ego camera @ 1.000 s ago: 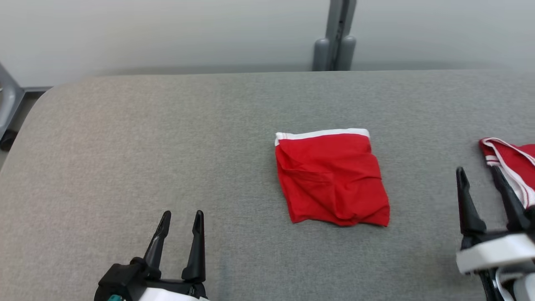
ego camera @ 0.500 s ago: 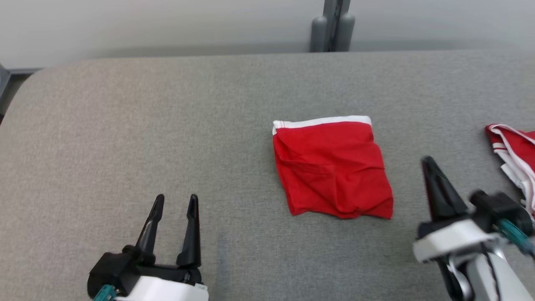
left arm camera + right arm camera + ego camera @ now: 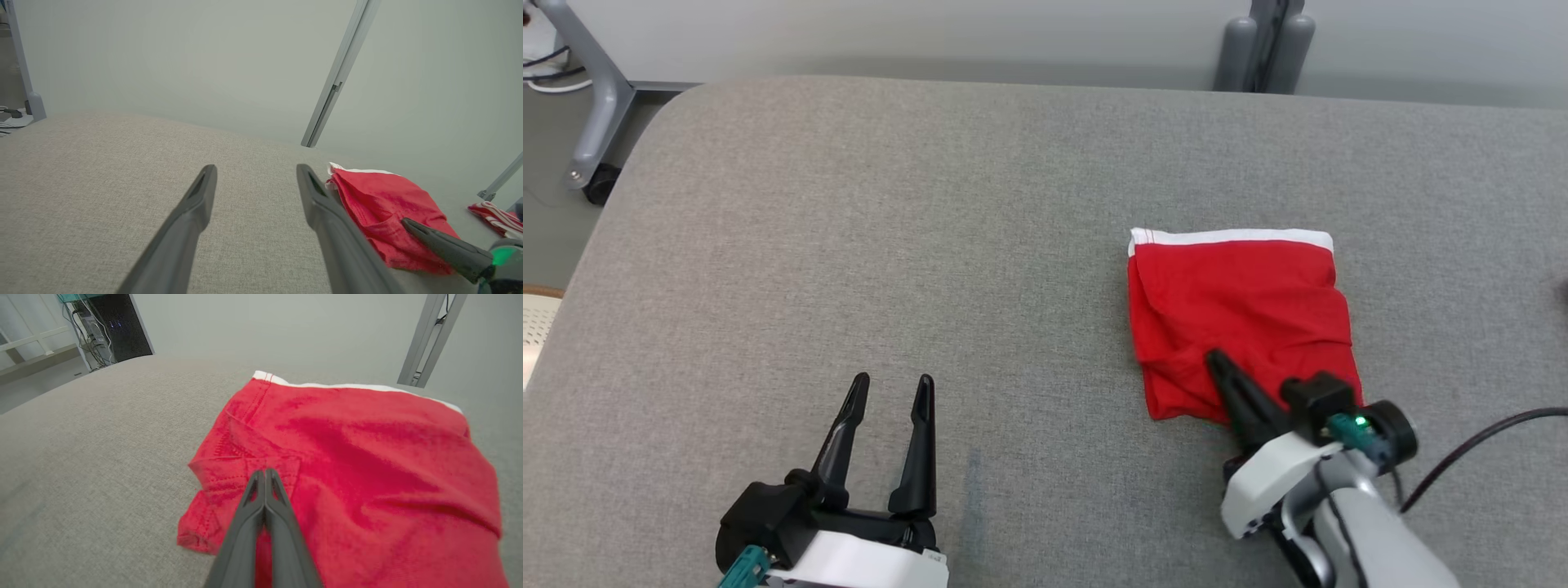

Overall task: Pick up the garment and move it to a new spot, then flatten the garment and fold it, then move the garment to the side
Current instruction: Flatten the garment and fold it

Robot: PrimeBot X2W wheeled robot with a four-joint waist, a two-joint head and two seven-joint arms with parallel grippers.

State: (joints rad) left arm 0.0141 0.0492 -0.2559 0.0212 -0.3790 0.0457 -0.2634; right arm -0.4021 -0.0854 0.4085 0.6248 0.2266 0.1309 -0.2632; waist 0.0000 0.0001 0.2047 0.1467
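Note:
A red garment (image 3: 1241, 314) with a white waistband lies folded on the grey table (image 3: 890, 229), right of centre. My right gripper (image 3: 1217, 357) is shut, its two fingers pressed together, the tip resting over the garment's near left corner. The right wrist view shows the closed tip (image 3: 265, 471) above the red cloth (image 3: 367, 457) with nothing between the fingers. My left gripper (image 3: 890, 380) stands open over bare table at the lower left, apart from the garment. In the left wrist view its gripper (image 3: 255, 167) has the garment (image 3: 380, 204) to its right.
A second red and white striped cloth (image 3: 492, 214) lies further right on the table. A grey post (image 3: 1262, 41) stands behind the far edge. A wheeled frame leg (image 3: 592, 114) is off the rounded left corner. A black cable (image 3: 1478, 445) trails from my right arm.
My right gripper has shut and swung left onto the garment's near left corner. The head camera has shifted, so the whole picture moved. The left gripper stays open in place.

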